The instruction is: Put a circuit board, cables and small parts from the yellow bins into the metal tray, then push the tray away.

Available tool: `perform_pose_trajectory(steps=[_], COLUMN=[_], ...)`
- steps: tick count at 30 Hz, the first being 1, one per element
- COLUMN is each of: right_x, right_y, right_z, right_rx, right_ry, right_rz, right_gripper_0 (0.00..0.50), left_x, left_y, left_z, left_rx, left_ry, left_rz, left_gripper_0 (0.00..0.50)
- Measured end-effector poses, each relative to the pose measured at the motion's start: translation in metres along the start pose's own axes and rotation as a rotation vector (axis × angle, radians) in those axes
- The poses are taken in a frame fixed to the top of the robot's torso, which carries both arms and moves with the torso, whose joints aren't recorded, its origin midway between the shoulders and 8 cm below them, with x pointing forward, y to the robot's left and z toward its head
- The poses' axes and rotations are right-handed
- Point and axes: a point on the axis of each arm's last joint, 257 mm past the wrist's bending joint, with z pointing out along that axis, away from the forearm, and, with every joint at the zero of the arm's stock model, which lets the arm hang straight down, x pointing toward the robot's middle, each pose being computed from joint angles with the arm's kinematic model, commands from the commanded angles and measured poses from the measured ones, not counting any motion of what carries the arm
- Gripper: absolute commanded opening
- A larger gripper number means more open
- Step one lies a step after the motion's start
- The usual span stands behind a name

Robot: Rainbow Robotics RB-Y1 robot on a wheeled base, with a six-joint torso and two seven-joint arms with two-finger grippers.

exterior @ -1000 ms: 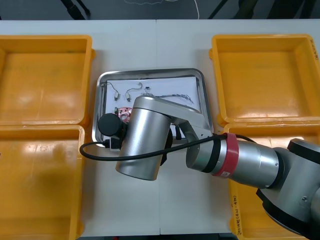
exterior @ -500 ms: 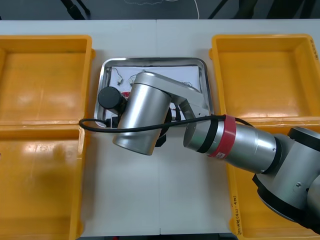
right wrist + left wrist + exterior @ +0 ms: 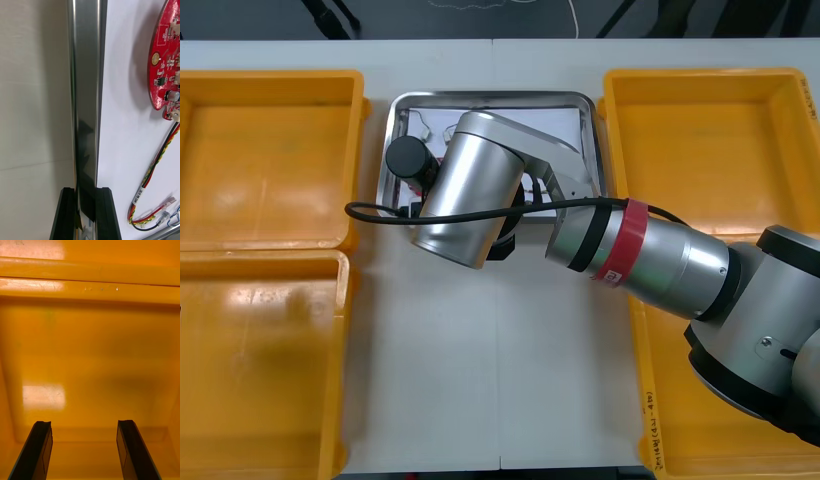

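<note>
— Where's the metal tray (image 3: 495,97)?
— At the far side of the surface (image 3: 480,380), between the yellow bins (image 3: 270,160), white inside.
— And over it?
— The right arm (image 3: 660,265) reaches in from the right, and its wrist covers the tray's near half. Small metal parts (image 3: 425,128) lie beyond it.

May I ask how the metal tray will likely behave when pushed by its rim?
The metal tray should slide easily: its rim looks stiff, the table smooth. Held by the right gripper at one rim, it might swivel. The circuit board and red and yellow cable lie loose inside and may shift. The left gripper hovers over a yellow bin.
</note>
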Motion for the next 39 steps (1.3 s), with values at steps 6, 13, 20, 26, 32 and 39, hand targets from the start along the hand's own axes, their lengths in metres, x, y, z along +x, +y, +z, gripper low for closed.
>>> perform_pose_trajectory(steps=[6, 13, 20, 26, 32, 39], right_x=[0.000, 0.001, 0.003, 0.003, -0.003, -0.010], right_y=[-0.018, -0.040, -0.056, -0.065, -0.074, -0.085], right_z=[0.007, 0.015, 0.022, 0.022, 0.020, 0.019], right_rx=[0.027, 0.061, 0.079, 0.099, 0.133, 0.175], right_ry=[0.000, -0.007, -0.019, -0.027, -0.048, -0.078], right_rz=[-0.025, -0.015, 0.005, 0.012, -0.024, -0.028], right_gripper_0=[0.000, 0.000, 0.000, 0.000, 0.000, 0.000], left_x=[0.000, 0.000, 0.000, 0.000, 0.000, 0.000], left_y=[0.000, 0.000, 0.000, 0.000, 0.000, 0.000], left_z=[0.000, 0.000, 0.000, 0.000, 0.000, 0.000], left_rx=[0.000, 0.000, 0.000, 0.000, 0.000, 0.000], left_ry=[0.000, 0.000, 0.000, 0.000, 0.000, 0.000], left_rz=[0.000, 0.000, 0.000, 0.000, 0.000, 0.000], left_gripper_0=[0.500, 0.500, 0.500, 0.500, 0.500, 0.500])
